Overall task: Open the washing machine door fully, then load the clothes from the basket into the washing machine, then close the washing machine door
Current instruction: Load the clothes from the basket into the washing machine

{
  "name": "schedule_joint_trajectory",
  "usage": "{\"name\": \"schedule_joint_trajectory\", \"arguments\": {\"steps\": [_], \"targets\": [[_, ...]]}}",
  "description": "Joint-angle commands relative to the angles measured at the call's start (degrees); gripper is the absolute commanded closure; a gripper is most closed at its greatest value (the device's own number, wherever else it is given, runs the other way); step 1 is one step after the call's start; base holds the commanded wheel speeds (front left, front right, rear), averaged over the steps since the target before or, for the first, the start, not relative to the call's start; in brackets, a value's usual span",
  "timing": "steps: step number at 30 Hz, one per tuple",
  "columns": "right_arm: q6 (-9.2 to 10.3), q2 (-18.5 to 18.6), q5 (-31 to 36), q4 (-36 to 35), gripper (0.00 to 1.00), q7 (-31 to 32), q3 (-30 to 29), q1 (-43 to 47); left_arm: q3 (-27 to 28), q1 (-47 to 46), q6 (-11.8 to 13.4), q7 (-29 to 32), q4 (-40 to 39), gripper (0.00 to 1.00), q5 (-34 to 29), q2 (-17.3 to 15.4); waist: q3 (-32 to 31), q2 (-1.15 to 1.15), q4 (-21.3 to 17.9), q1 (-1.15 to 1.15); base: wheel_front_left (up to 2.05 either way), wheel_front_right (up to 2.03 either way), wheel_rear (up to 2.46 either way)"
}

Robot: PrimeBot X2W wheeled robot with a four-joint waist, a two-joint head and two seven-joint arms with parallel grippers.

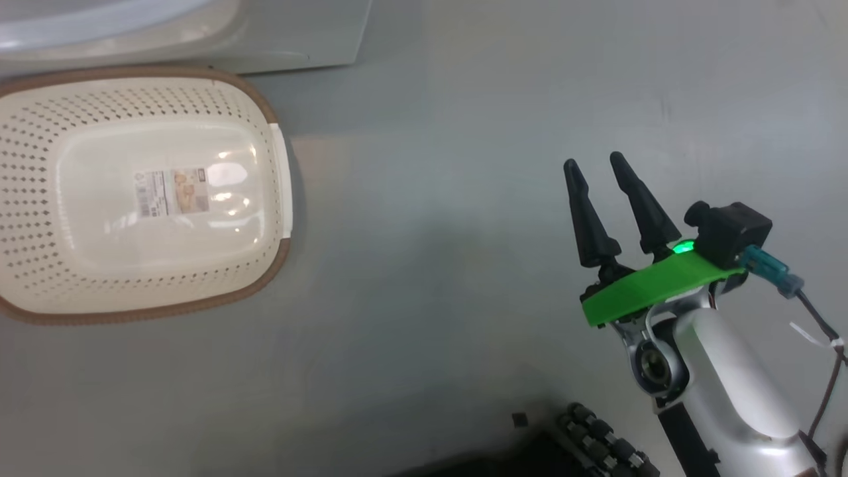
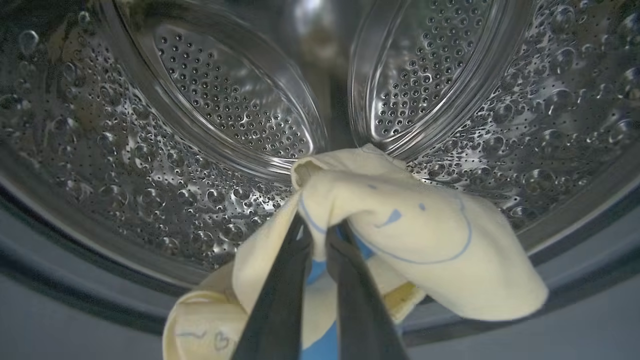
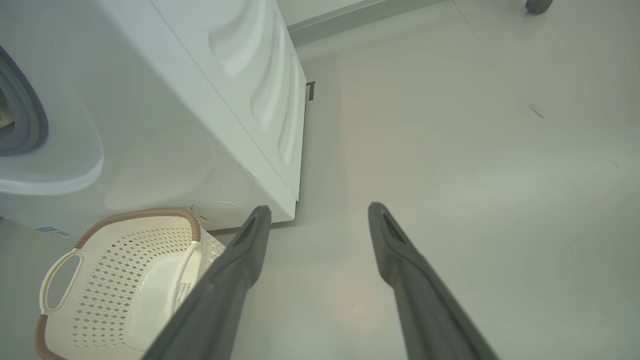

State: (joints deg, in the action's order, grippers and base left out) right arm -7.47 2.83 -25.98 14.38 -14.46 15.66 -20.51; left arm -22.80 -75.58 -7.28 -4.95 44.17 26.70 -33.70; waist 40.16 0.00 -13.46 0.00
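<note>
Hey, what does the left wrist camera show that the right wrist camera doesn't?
Left wrist view: the left gripper shut on a cream garment, in front of the steel drum. Right wrist view: the open right gripper over the floor, and the basket with no clothes visible in it. Both: the washing machine and its grey door seal.

1 basket (image 1: 33, 165), 1 washer (image 3: 175, 125), 1 clothes bunch (image 2: 425, 240), L pincer (image 2: 318, 227), R pincer (image 1: 594, 161).
</note>
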Motion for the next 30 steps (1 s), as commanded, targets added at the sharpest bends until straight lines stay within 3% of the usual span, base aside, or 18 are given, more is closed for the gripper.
{"name": "schedule_joint_trajectory", "arguments": {"steps": [1,8,15,20,30], "targets": [[-0.02,0.0,-0.4,-1.6,0.0,-0.5,1.4,0.4,1.3,-2.4,-0.1,0.4,-1.7,1.0,-0.6,-4.2,2.8,0.0,-1.3,0.0,0.0,0.0,0.0],[-0.02,0.0,-3.0,-2.3,0.0,-0.5,4.1,-1.2,-0.5,-15.5,-0.2,4.2,-2.9,1.0,-1.9,-7.5,6.5,0.0,-4.3,0.0,0.0,0.0,0.0],[-0.02,0.0,-4.2,-2.4,0.0,-0.5,5.6,-2.3,-1.4,-26.8,0.1,-4.0,-0.3,1.0,-5.3,-6.9,7.6,0.0,-6.0,0.0,0.0,0.0,0.0],[-0.02,0.0,-4.7,-2.5,0.0,-0.5,6.3,-2.4,-2.8,-28.6,0.1,-7.3,5.4,1.0,-6.7,-5.8,8.0,0.0,-6.5,0.0,0.0,0.0,0.0],[-0.02,0.0,-4.8,-2.3,0.0,-0.5,6.9,-2.5,-7.2,-29.4,-0.2,-5.9,17.1,1.0,-5.9,-3.8,8.5,0.0,-7.0,0.0,0.0,0.0,0.0]]}}
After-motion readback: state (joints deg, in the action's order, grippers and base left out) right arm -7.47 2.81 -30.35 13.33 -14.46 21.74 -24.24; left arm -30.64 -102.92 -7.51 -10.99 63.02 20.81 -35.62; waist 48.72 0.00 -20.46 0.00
